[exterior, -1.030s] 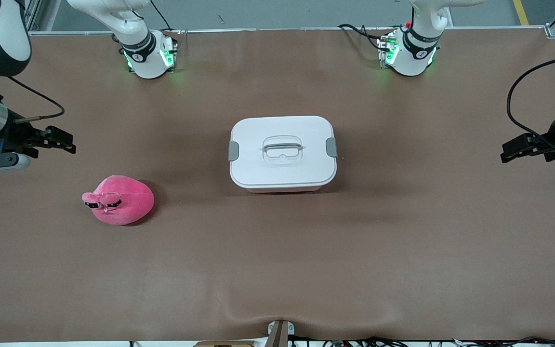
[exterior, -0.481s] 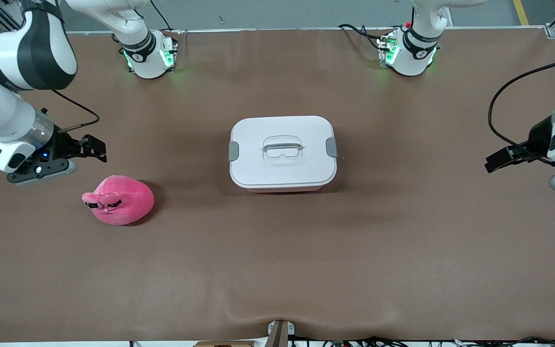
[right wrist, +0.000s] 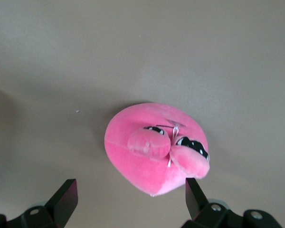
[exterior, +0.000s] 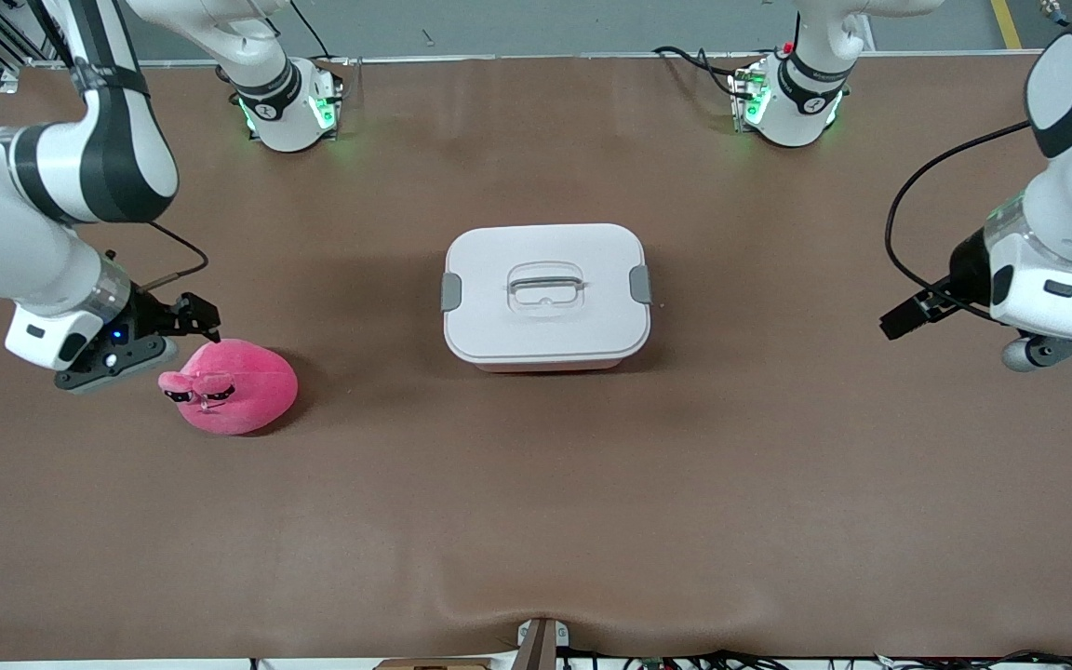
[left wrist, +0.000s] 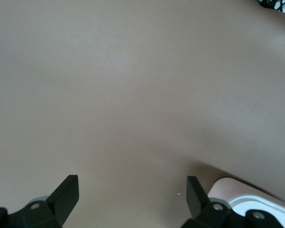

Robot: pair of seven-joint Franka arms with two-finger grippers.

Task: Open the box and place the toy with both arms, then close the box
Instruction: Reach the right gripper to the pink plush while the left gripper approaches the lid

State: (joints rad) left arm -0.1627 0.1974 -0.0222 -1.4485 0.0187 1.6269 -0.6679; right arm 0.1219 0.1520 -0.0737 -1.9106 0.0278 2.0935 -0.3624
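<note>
Right pincer (exterior: 206,321): hangs over the tabletop (exterior: 536,521) at the right arm's end, still well above the toy. Fingers spread wide, nothing between them. In the right wrist view the two dark fingertips (right wrist: 66,197) stand well apart with the toy between and below them.
Toy (exterior: 231,385): bright pink rounded plush blob with two small bulging eyes marked black and white, and a thin pale thread between the eyes. Rests on the tabletop toward the right arm's end, nearer the front camera than the box and well apart from it.
Box (exterior: 546,295): rounded-rectangular tub under a white lid, a strip of pink wall showing beneath the lid edge nearest the front camera. Stands at mid-tabletop, between the two arms.
Box lid: seated flat; one grey clip at each short end; recessed grey handle at centre.
Box contents: cannot tell, lid covers the interior.
Left pincer (exterior: 904,316): over bare tabletop at the left arm's end, well apart from the box. Fingers wide apart and empty; a corner of the box shows past one fingertip in the left wrist view.
</note>
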